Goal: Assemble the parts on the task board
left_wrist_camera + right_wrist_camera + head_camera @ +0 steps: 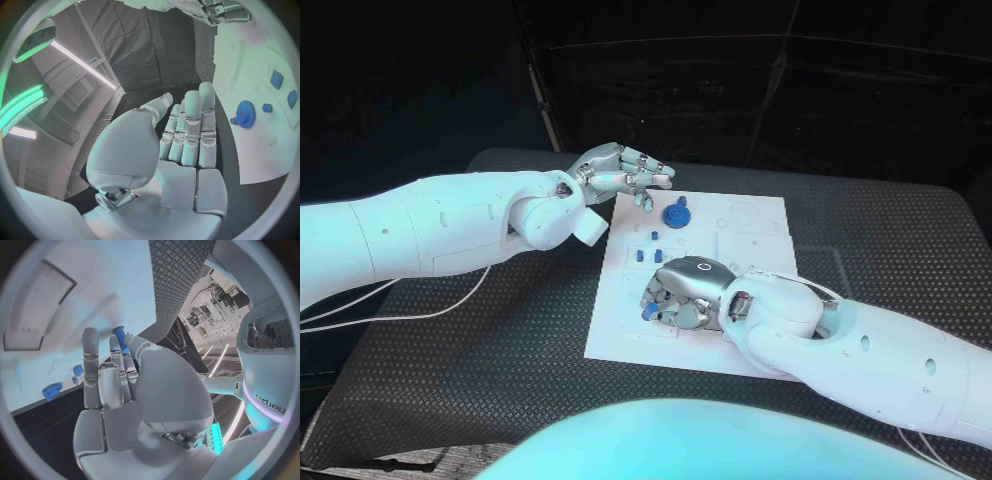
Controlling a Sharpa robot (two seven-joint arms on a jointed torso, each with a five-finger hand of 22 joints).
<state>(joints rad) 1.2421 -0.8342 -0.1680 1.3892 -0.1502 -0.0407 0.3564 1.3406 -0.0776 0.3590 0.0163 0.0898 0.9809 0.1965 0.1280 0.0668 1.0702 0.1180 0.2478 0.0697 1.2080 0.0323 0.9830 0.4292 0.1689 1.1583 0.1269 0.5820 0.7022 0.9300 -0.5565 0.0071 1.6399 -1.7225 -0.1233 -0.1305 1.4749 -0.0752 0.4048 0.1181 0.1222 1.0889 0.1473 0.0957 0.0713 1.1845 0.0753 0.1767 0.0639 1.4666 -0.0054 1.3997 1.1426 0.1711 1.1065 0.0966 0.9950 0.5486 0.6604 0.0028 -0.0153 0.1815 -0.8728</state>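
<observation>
The white task board (747, 262) lies in the middle of the table. A blue gear (678, 217) stands near its far edge, with small blue parts (640, 255) beside it. My left hand (620, 172) hovers at the board's far left corner, fingers apart and empty. The left wrist view shows its straight fingers (190, 130) beside the blue gear (245, 113) and two blue blocks (277, 79). My right hand (687, 295) is low over the board's near left part. It pinches a small blue peg (118, 334) between thumb and fingers, and the peg (651, 313) pokes out below them.
The board (50, 325) carries shallow recesses and slots on its far right part (759, 218). A black ribbed mat (473, 340) covers the table around it. White cables (387, 312) trail under my left arm.
</observation>
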